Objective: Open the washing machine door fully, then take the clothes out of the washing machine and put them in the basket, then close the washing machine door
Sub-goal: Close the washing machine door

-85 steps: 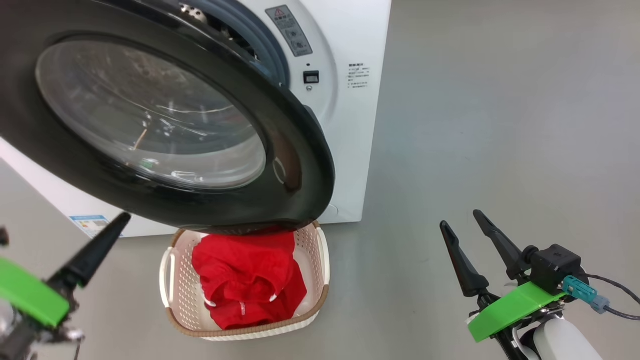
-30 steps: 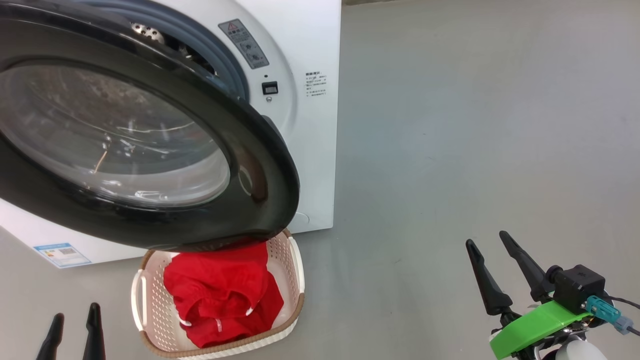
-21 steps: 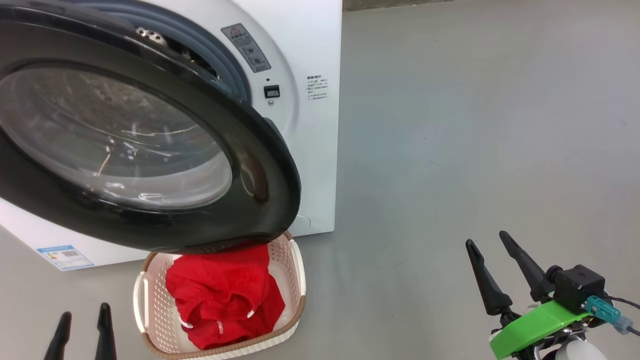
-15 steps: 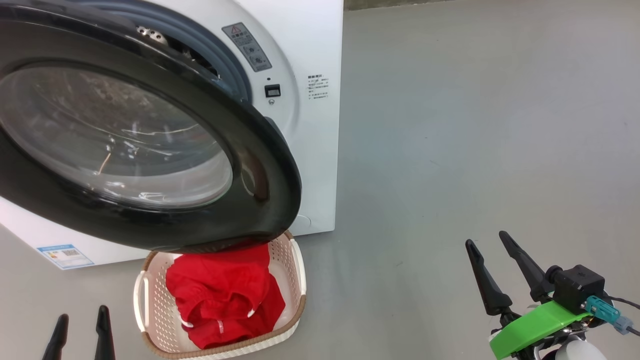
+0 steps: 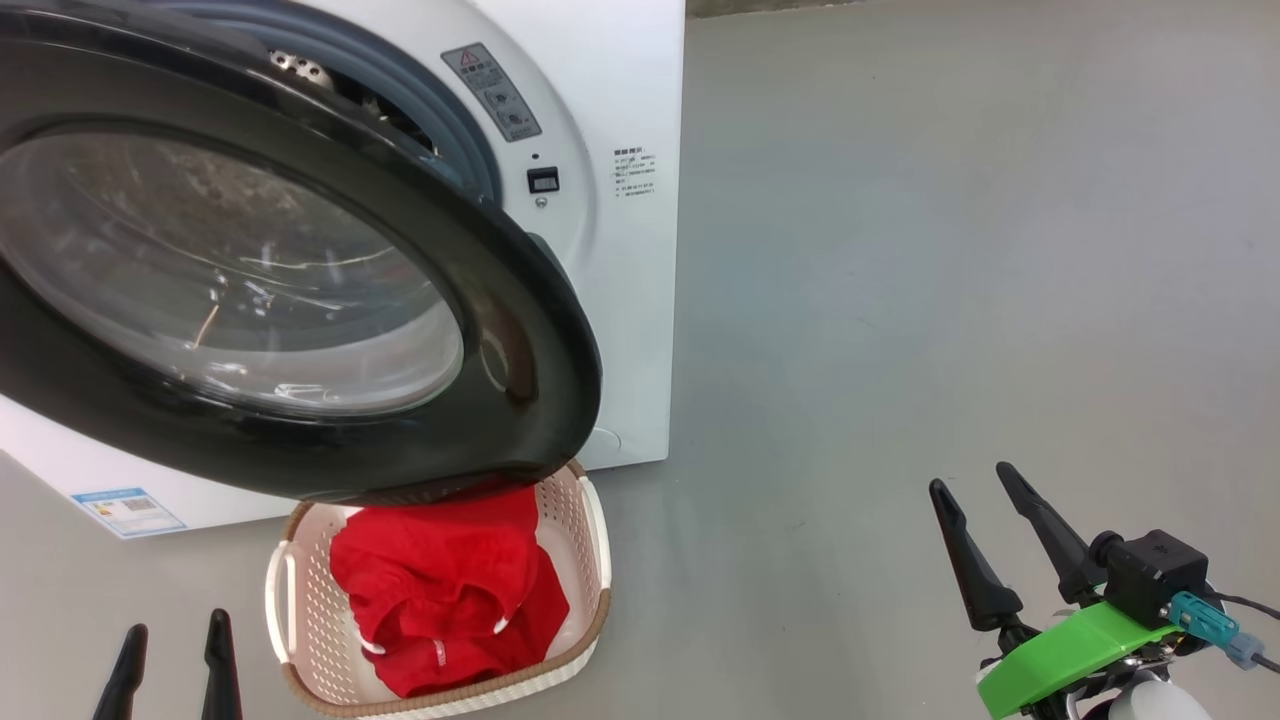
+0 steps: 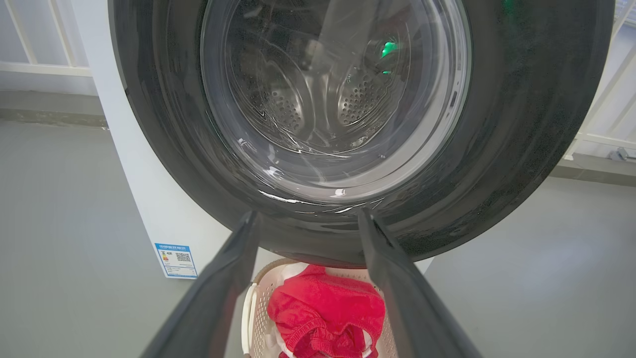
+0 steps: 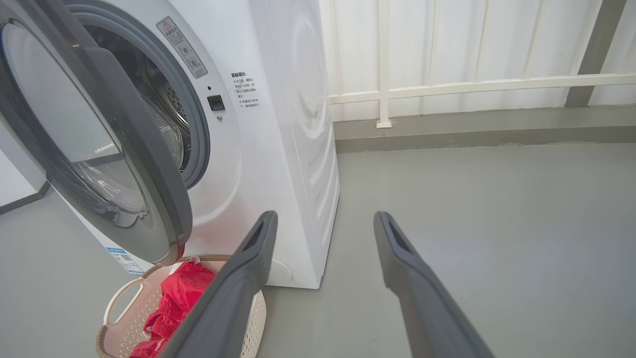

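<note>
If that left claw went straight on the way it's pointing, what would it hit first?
Probably the washing machine door: the open left gripper aims at its lower black rim, just under the glass. The gap to it is hard to judge.

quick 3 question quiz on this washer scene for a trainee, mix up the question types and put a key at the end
1. True or false: the washing machine door is latched shut on the washing machine.
2. Where do the red clothes lie? A) in the drum B) in the basket C) on the floor
3. Fill in the word: the left hand and the right hand both have their fingers spread ____ and hold nothing.

Key: 1 false, the door stands swung out over the basket; 2 B; 3 open.
</note>
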`<state>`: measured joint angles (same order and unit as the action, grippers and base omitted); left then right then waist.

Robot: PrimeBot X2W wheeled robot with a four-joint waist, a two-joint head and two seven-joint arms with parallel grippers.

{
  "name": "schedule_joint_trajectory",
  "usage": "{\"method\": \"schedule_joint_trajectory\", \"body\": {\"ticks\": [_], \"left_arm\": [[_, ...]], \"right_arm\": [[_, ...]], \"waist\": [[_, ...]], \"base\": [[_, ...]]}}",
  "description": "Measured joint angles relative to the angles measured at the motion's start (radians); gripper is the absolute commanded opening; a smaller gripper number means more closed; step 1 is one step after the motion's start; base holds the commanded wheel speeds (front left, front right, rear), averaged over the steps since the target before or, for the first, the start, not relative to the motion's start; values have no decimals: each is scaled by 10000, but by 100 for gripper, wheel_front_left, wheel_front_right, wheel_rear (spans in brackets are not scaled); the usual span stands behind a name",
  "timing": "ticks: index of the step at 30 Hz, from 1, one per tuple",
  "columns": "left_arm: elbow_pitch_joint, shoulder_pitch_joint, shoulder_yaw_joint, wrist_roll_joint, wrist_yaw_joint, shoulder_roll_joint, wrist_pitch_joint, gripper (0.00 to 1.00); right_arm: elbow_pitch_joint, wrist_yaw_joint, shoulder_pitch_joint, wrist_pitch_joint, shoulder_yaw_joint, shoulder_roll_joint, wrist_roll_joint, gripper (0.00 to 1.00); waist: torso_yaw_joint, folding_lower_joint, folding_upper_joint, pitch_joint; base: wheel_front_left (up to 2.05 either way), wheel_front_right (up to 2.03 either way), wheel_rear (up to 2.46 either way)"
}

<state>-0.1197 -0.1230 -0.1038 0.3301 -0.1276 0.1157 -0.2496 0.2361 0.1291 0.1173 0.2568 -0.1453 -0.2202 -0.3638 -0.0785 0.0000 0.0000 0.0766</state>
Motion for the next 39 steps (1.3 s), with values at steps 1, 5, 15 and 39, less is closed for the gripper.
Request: {"method": "schedule_joint_trajectory", "body": {"ticks": [1,5,15,39], "left_arm": [[10,0,0,-25,0,0,0,100],[10,1,0,-25,0,2,0,100],[15,8,167,-36,0,-6,0,100],[123,352,1133,-295,0,-525,0,100]], "right_arm": [[0,0,1,0,0,0,0,100],[-2,0,1,0,6,4,2,100],[-48,0,11,0,-86,79,-92,0],[980,0,2689,0,-2610,734,-780,0]], "waist": [[0,1,0,5],[12,0,0,21],[219,1,0,4],[2466,0,0,190]], "base": [[0,0,0],[0,0,0],[0,0,0],[0,0,0]]}}
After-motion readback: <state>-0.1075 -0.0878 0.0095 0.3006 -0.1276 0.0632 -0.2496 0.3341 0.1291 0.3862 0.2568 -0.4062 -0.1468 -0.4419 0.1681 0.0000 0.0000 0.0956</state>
